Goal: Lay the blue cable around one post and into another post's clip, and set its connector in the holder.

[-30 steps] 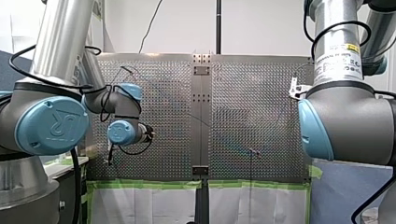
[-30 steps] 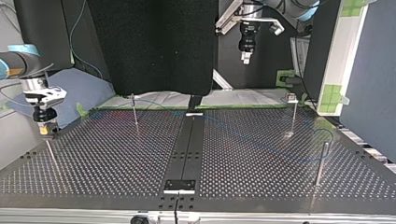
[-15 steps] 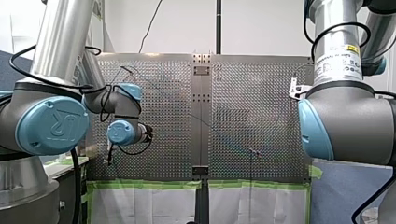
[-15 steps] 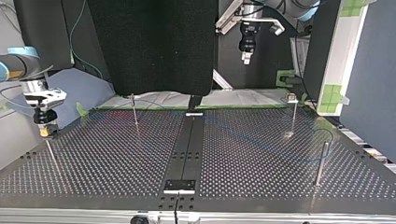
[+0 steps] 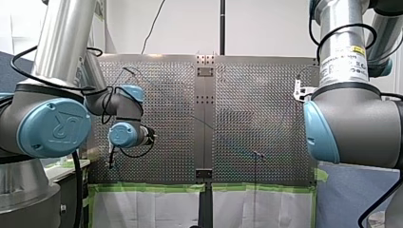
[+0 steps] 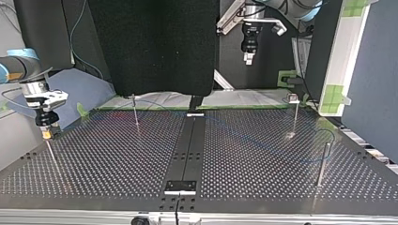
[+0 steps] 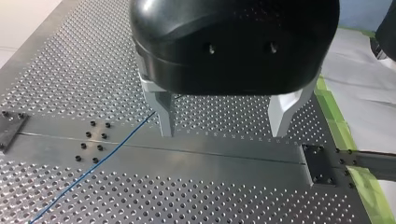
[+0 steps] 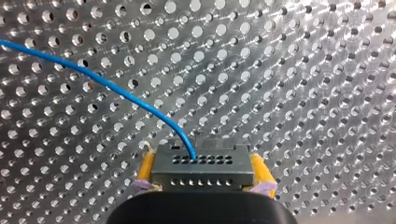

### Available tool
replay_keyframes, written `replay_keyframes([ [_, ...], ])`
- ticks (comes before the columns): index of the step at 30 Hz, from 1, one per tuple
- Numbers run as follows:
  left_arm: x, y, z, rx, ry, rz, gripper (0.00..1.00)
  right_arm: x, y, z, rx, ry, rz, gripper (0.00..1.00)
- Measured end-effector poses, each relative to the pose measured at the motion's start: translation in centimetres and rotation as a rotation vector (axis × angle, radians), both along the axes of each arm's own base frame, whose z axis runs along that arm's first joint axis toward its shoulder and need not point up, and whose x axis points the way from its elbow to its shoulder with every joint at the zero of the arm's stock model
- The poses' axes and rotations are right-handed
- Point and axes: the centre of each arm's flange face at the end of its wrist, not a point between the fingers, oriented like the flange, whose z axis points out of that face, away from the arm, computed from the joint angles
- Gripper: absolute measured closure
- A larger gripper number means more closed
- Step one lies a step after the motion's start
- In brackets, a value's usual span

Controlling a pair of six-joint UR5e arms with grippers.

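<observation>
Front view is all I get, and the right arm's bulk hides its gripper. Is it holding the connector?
Observer: Yes. The right wrist view shows the right gripper shut on the connector, with yellow pads on either side.
Operator: And the blue cable?
Observer: The blue cable leaves the connector's face and curves away over the table.
Operator: Is the left gripper busy?
Observer: No. The left gripper is open with nothing between its fingers; the cable lies on the table below it.
</observation>
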Motion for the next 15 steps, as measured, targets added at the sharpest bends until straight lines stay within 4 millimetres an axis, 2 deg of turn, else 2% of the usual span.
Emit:
replay_keyframes([
  [15, 0.19, 0.18, 0.01, 0.002, 0.0, 0.005, 0.0, -0.28, -0.11, 0.0, -0.019, 0.021, 0.007, 1.0],
])
